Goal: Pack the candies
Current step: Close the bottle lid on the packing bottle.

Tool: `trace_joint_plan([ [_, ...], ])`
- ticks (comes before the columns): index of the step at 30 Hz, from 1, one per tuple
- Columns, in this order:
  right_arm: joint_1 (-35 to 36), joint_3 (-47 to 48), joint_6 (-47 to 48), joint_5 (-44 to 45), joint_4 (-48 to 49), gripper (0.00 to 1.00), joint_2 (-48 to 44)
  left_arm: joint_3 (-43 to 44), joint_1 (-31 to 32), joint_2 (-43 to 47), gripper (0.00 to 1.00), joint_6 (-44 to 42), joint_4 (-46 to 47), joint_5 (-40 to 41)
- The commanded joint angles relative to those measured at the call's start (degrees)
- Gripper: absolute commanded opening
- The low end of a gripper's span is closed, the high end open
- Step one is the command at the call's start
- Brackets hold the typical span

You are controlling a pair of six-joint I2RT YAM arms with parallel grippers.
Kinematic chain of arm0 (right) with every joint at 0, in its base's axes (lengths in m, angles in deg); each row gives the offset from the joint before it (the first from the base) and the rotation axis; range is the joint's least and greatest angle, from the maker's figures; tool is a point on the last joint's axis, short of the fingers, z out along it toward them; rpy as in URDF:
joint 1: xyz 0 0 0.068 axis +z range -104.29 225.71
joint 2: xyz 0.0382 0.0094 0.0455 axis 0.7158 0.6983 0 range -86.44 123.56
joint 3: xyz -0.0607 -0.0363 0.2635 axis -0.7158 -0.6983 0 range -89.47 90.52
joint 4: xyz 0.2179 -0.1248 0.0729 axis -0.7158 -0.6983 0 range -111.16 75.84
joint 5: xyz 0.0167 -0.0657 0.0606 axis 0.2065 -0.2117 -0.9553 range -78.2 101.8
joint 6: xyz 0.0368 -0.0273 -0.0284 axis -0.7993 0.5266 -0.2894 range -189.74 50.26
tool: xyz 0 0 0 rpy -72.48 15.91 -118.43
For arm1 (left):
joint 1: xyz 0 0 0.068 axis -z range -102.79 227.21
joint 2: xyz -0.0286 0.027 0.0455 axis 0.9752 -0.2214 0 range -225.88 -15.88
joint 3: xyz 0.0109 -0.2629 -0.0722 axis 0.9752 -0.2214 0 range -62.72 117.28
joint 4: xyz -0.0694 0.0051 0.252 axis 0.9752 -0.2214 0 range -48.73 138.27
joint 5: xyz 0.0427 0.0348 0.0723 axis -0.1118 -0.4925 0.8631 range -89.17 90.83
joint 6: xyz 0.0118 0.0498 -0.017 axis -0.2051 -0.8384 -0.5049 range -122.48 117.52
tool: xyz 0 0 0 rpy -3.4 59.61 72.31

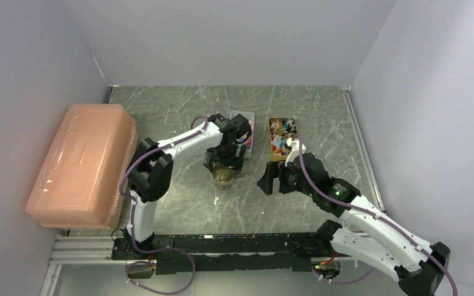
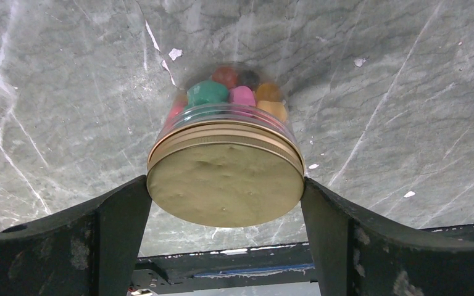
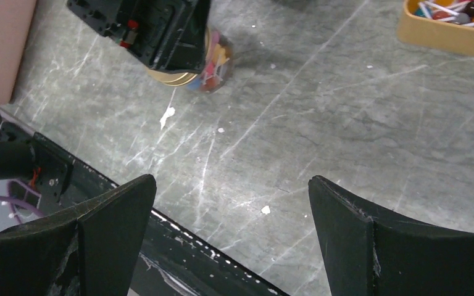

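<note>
Mostly gold lid point(image 2: 225, 179), candies point(image 2: 242, 95) half hidden behind

This is a robotics lab test cell. Plain white panels point(image 1: 222, 37) wall in a grey marble-patterned tabletop point(image 1: 179, 111) on three sides. The left arm point(image 1: 173, 145) and right arm point(image 1: 376, 225) are bolted to a black rail point(image 1: 222, 243) along the bottom edge, and purple cable point(image 1: 407, 237) runs along them. A pink plastic storage box point(image 1: 83, 163) sits at the left.

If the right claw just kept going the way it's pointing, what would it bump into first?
Most likely the bare marble table: the right claw, open and empty, aims down at a clear patch. The candy jar and the orange tray sit off that line.
</note>
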Motion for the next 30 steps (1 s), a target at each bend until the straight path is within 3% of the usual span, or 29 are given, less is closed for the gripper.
trace_joint_plan([
  [1,1.7,0.8,0.4,-2.9,5.1,0.99,0.7,-0.8,0.2,1.5,0.93,-0.7,1.3,-1.3],
  [9,8.7,1.4,1.3,-6.0,12.3,0.92,2.7,-0.3,0.2,2.0,0.93,-1.0,1.1,-0.9],
  [17,14.2,1.7,1.7,-3.9,15.7,0.79,6.5,-1.2,0.2,2.8,0.93,-1.4,2.8,-1.6],
  [30,16.1,1.9,0.9,-0.8,15.5,0.8,8.3,-0.7,0.1,3.3,0.93,-2.2,2.9,-1.2],
])
